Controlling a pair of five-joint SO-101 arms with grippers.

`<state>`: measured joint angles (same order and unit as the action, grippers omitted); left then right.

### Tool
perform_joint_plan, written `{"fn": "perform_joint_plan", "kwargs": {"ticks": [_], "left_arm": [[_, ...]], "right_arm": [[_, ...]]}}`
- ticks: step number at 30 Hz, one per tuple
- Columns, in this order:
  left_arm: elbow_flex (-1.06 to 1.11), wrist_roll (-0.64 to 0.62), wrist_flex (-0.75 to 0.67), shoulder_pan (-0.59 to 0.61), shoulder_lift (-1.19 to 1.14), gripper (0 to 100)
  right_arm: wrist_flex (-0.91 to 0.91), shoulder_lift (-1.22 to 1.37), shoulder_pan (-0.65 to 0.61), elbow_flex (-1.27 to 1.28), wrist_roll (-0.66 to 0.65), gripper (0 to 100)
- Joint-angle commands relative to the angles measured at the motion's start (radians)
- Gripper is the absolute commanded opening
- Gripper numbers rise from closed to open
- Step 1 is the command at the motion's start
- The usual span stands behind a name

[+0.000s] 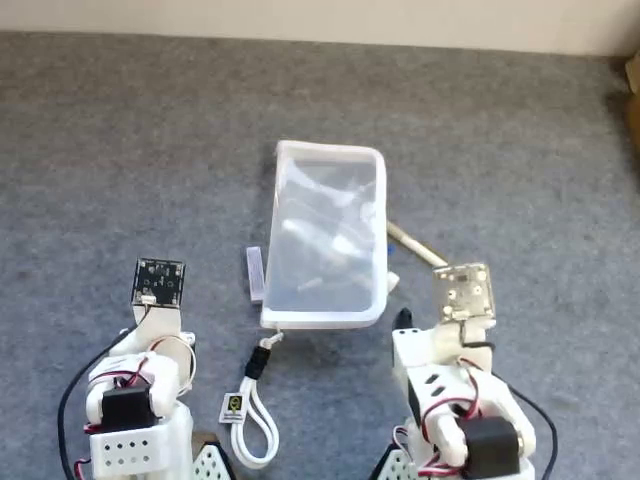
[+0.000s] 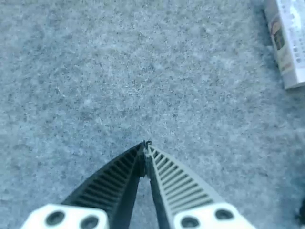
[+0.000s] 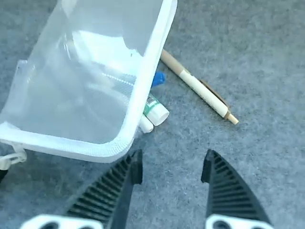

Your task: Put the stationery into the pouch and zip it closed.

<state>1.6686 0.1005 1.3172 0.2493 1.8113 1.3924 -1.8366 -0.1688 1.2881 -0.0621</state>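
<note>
We see the translucent white zip pouch [image 1: 325, 240] lying flat on the grey felt desk [image 1: 120, 150], just ahead of the two arms. A beige pen [image 3: 198, 88] lies just beside the pouch on the right arm's side, and a white tube with a green band [image 3: 156, 112] pokes out at that same edge. A small pale box [image 1: 256, 273] lies just beside the pouch's opposite edge. The right end effector [image 3: 171, 164] hovers near the pouch's corner, fingers apart. The left end effector [image 2: 145, 144] sits farther from the pouch, tips pressed together on nothing.

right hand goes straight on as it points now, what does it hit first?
Probably the markers poking out beside the pouch, with the pen just past them; depth is unclear.
</note>
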Motion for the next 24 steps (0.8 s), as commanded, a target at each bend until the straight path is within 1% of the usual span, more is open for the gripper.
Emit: {"fn": "perform_joint_plan", "kwargs": {"ticks": [1, 4, 5, 10, 12, 16, 22, 24], "left_arm": [[-0.042, -0.009, 0.002, 0.012, 0.008, 1], [-0.042, -0.009, 0.002, 0.012, 0.008, 1], [-0.042, -0.009, 0.002, 0.012, 0.008, 1], [-0.042, -0.009, 0.002, 0.012, 0.008, 1], [-0.042, -0.009, 0.002, 0.012, 0.008, 1], [-0.042, -0.009, 0.002, 0.012, 0.008, 1], [-0.042, -0.009, 0.003, 0.012, 0.008, 1], [-0.042, -0.009, 0.003, 0.012, 0.008, 1]], "right_arm": [[0.028, 0.005, 0.008, -0.113, 0.020, 13.2], [0.021, 0.005, 0.007, -0.136, 0.018, 0.9], [0.021, 0.005, 0.007, -0.147, 0.018, 0.2], [0.027, 0.013, 0.007, -0.197, 0.018, 1.8], [0.027, 0.061, 0.007, -0.223, 0.020, 1.8], [0.036, 0.266, 0.007, -0.320, 0.026, 1.8], [0.160, 0.604, 0.005, -0.539, 0.031, 1.8], [0.186, 0.664, -0.012, -0.596, 0.091, 1.8]]}}
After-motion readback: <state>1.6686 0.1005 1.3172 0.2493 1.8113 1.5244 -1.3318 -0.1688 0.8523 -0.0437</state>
